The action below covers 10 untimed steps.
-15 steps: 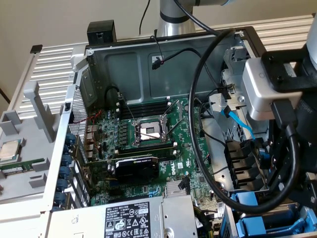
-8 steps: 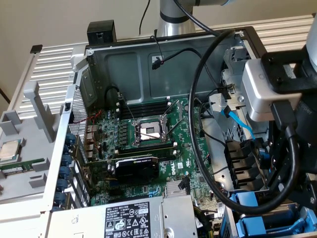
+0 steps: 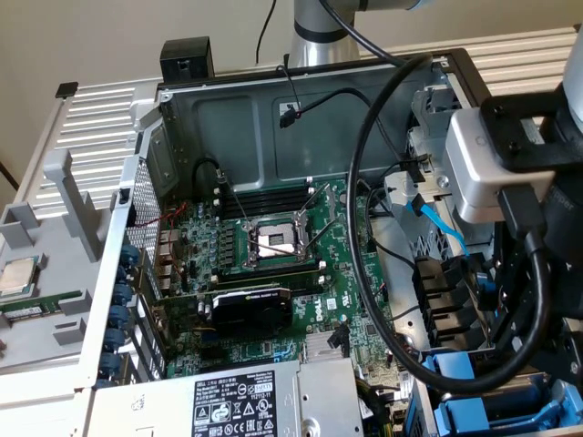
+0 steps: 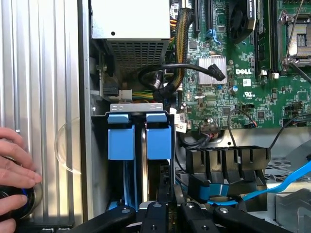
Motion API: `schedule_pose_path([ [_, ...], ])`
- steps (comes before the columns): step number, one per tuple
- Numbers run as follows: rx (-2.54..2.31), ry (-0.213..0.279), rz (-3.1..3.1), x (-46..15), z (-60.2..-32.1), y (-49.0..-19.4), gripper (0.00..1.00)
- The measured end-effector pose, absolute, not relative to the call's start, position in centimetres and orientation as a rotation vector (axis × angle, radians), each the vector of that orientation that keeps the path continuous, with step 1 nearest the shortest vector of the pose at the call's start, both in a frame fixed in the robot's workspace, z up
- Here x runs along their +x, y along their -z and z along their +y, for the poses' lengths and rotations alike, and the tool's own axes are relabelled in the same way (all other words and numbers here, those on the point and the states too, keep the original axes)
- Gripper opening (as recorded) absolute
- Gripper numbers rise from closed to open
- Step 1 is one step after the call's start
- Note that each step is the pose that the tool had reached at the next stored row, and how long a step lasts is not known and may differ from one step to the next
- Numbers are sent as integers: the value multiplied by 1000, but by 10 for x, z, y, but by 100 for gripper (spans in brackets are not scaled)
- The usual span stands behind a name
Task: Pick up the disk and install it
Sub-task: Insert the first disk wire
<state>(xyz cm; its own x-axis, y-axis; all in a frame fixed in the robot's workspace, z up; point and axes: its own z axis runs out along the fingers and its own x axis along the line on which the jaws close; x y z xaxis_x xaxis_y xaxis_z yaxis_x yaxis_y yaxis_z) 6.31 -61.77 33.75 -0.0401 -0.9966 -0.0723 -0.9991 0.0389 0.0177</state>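
Install nearly done: the disk (image 4: 120,138) (blue carrier) is seen standing in the drive bay (image 4: 136,107), with the claw (image 4: 156,204) seemingly clamped on it, not yet released.

Disk (image 4: 159,141) in blue carrier, upright in bay (image 4: 136,106) near claw (image 4: 158,208) — motherboard (image 4: 243,92) beside; hand (image 4: 12,170) on ribbed panel (image 4: 48,97).
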Motion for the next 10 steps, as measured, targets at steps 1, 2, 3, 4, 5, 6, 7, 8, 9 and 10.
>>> schedule_pose_path([
  [1,-2148,-97,2235,63,-618,-337,16],
  [2,-2148,-98,2235,63,-618,-337,18],
  [3,-2148,-98,2235,63,-618,-337,24],
  [4,-2148,-98,2235,63,-618,-337,24],
  [5,-2148,-98,2235,63,-618,-338,31],
  [6,-2148,-98,2235,63,-618,-338,31],
  [7,-2148,-98,2235,63,-618,-338,36],
  [8,-2148,-98,2235,63,-618,-338,42],
  [9,-2148,-97,2235,63,-618,-338,42],
  [10,-2148,-97,2235,63,-618,-338,49],
])
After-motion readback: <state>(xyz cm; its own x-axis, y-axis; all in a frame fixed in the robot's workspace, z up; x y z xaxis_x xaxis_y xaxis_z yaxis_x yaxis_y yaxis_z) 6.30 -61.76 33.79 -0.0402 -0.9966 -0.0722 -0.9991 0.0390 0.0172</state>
